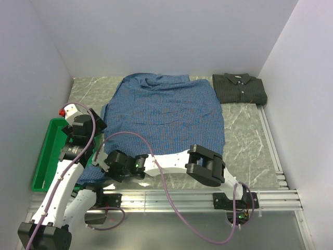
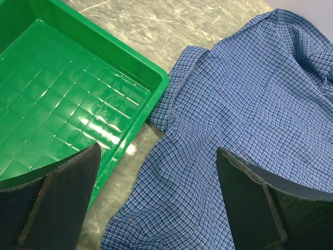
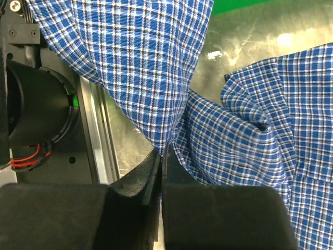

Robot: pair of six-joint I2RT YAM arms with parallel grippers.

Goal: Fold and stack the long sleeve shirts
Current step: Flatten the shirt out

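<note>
The blue checked shirt (image 1: 166,112) lies spread on the table's middle, collar towards the back. The dark green-charcoal shirt (image 1: 240,88) lies folded at the back right. My right gripper (image 1: 102,159) reaches across to the blue shirt's near-left corner. In the right wrist view it (image 3: 162,155) is shut on a pinch of the blue shirt (image 3: 140,62), which hangs lifted from the jaws. My left gripper (image 1: 95,125) is open over the shirt's left edge. In the left wrist view it (image 2: 161,208) is wide open and empty above the blue cloth (image 2: 250,104).
A green plastic tray (image 1: 42,156) stands at the table's left edge, right beside the shirt's left edge; it also shows in the left wrist view (image 2: 67,94). An aluminium rail (image 1: 197,199) runs along the near edge. Walls close in on three sides.
</note>
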